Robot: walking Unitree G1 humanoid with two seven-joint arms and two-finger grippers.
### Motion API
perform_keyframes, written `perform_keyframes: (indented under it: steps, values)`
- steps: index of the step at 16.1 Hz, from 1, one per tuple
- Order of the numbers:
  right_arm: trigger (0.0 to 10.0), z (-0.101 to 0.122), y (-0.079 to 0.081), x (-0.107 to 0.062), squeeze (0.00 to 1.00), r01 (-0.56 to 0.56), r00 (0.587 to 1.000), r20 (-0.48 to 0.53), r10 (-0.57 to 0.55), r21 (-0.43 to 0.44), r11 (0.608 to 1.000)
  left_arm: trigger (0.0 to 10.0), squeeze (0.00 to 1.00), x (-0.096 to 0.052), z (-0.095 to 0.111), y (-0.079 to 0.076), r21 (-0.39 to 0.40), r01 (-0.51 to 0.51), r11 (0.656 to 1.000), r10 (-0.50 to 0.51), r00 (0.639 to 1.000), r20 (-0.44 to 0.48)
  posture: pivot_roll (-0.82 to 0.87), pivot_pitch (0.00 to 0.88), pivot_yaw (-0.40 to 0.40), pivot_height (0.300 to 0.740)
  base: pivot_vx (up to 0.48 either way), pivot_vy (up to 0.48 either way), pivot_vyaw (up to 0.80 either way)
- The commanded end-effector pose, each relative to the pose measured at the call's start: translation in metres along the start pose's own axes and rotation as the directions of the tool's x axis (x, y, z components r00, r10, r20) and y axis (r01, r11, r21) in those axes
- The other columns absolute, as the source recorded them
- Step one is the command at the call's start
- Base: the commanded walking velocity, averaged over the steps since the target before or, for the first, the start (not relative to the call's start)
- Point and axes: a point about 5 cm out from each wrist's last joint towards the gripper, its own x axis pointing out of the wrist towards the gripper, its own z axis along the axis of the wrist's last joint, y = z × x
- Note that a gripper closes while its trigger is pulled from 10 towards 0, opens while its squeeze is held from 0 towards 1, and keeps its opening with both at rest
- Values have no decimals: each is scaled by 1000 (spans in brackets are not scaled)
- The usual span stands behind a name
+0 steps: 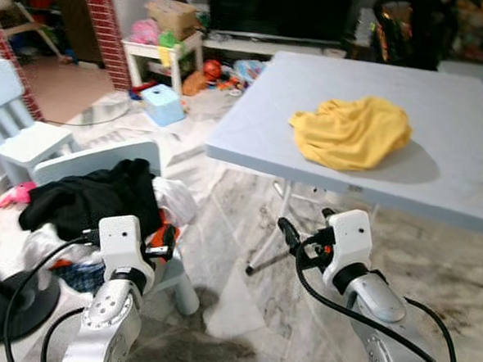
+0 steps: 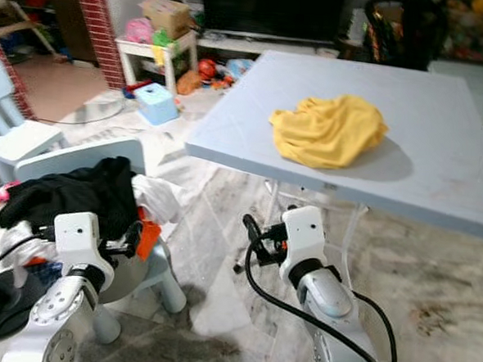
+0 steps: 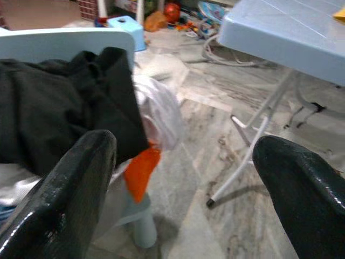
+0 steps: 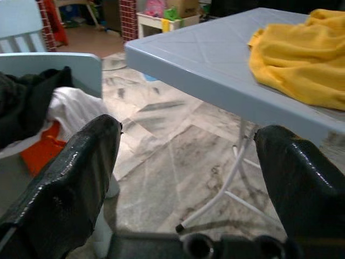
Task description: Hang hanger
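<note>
A crumpled yellow garment (image 1: 351,130) lies on the light-blue folding table (image 1: 313,79) ahead on the right. A pale blue child's chair (image 1: 95,157) at lower left carries a pile of clothes: a black garment (image 1: 93,196), a white cloth (image 3: 161,110) and an orange piece (image 3: 141,170). My left gripper (image 3: 186,144) is held low beside that chair, open, with nothing between its fingers. My right gripper (image 4: 188,129) is open and empty too. It sits below and in front of the table's near edge, pointing at the table legs (image 4: 232,172).
A second pale chair (image 1: 23,135) stands at far left, and a black round stand base (image 1: 13,302) lies on the floor by my left arm. A light-blue box (image 1: 162,104), scattered toys and a small white table (image 1: 159,49) sit behind, near a brick pillar (image 1: 103,25).
</note>
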Motion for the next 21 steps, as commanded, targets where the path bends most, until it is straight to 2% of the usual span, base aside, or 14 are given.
perform_keyframes:
  steps: [1,8,13,21]
  values:
    - [10000,3,0,0,0,9,1000,7,-9,0,1000,10000,0,2,1,0,6,3,1000,-3,1000,-7,-61,0,22,740,0,379,0]
    - [10000,2,0,1,0,7,1000,7,-7,0,1000,10000,0,2,1,-2,10,13,1000,-13,1000,-5,-57,0,21,740,0,425,0]
    - [10000,2,0,1,0,10,1000,7,-10,-1,1000,10000,0,2,6,-4,16,51,999,-52,998,33,-59,0,21,740,0,0,0]
    - [10000,3,-1,0,0,11,1000,7,-11,-1,1000,10000,0,2,8,-6,0,81,997,-81,996,42,-64,0,22,740,39,0,0]
